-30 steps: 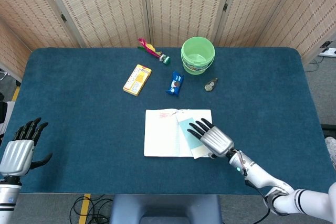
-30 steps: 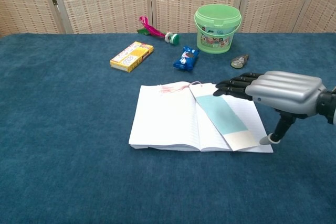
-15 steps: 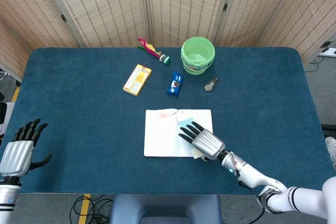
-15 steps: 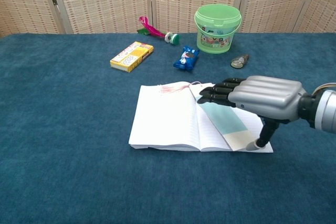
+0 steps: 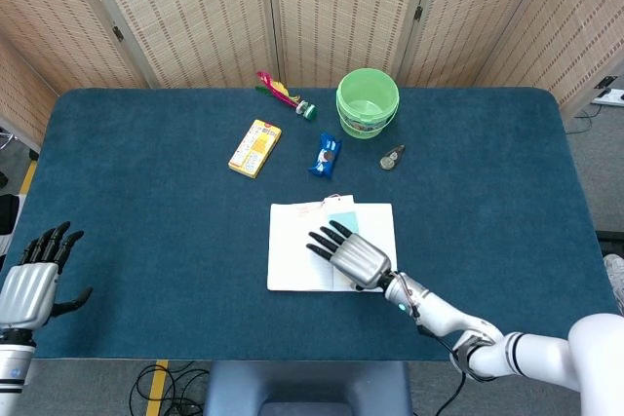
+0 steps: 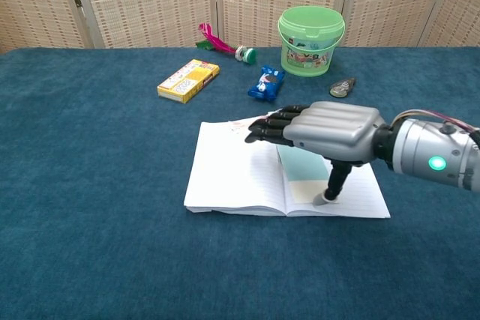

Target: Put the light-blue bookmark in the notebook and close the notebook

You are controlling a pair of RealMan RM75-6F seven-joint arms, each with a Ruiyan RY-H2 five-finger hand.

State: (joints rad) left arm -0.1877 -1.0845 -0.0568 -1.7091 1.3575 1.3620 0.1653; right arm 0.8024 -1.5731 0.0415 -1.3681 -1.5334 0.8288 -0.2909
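Setting: table in front of a folding screen.
Table (image 5: 146, 202) covered in dark blue carpet-like cloth, filling most of both views. Behind the table, a folding screen (image 5: 331, 7) of woven beige panels in pale frames, dark hinges at the joins; further panels angle in at both sides. Right of the table, grey floor (image 5: 595, 182) with a white power strip near the screen. Below the table's front edge, cables (image 5: 161, 382) on the floor. Light even, soft shadows.

I see a dark teal counter (image 5: 146, 202), white lined notebook (image 6: 229, 174), light-blue bookmark (image 6: 300, 164) with cream end, silver right robot hand (image 6: 319, 133) with black fingers (image 6: 266, 127), green bucket (image 5: 368, 101), yellow box (image 5: 254, 147), blue wrapper (image 5: 326, 155).
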